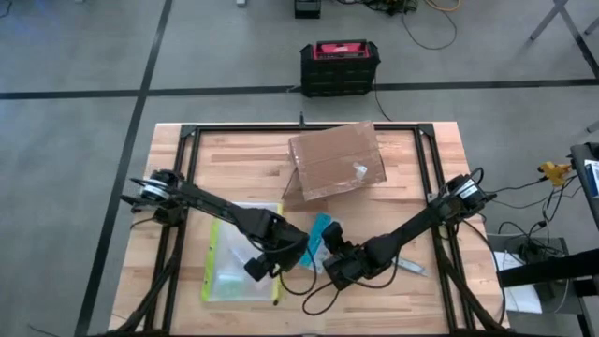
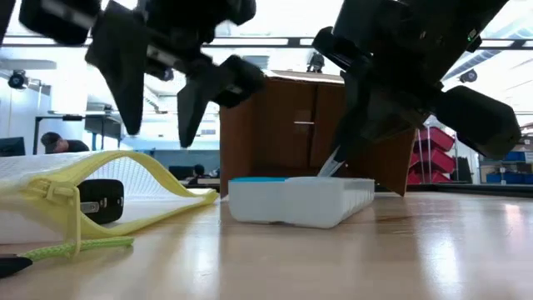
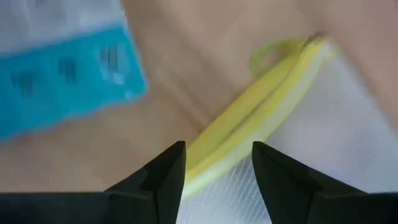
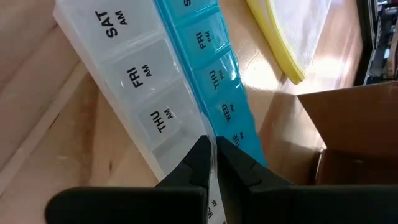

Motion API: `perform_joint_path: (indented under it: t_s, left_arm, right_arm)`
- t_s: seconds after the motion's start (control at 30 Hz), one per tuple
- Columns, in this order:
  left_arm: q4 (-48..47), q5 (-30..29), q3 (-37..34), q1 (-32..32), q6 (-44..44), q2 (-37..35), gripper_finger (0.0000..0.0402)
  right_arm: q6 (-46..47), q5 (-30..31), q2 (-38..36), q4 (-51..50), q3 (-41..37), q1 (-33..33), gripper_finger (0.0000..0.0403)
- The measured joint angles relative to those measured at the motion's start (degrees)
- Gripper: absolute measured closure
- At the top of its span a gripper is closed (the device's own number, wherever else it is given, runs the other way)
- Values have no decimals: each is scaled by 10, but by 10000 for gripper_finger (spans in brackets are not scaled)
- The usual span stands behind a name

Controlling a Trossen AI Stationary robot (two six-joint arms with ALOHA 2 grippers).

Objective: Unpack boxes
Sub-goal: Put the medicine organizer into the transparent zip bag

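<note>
Holding the pill organizer with narrow shut fingers, the right tool has it lying flat beside the pouch. The left tool hangs wide over the pouch. The carton lies behind the organizer on the bench.

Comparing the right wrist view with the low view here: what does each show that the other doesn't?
Right wrist view only: day labels (SAT, FRI, THU) on the pill organizer lids, and the right gripper fingers shut against its edge.

Low view only: the left gripper open above the table, a dark item inside the pouch, and a person far behind.

Both: organizer, yellow-edged pouch, brown cardboard carton.
</note>
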Motion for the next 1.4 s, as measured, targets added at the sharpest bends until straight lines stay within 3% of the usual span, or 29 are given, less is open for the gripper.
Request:
perform_joint_path:
  t_s: [0.37, 0.57, 1.07, 1.2, 1.33, 1.4]
  left_arm:
    - [-101, 52, 96, 2, 52, 104, 202]
    - [-177, 53, 116, 2, 57, 110, 201]
    - [-250, 65, 125, 0, 39, 111, 245]
    - [-268, 47, 125, 0, 39, 111, 280]
    - [-277, -9, 125, -1, 23, 111, 369]
    - [-281, -11, 125, -3, 8, 109, 391]
  right_arm:
    - [6, -8, 0, 0, 0, 4, 403]
    - [13, -10, 0, 0, -1, 4, 403]
    - [21, -18, 0, 2, -3, 3, 403]
    - [1, -21, 0, 33, -3, 3, 403]
    - [-23, -32, 1, 63, -3, 1, 403]
    - [-25, -27, 2, 66, -6, -2, 403]
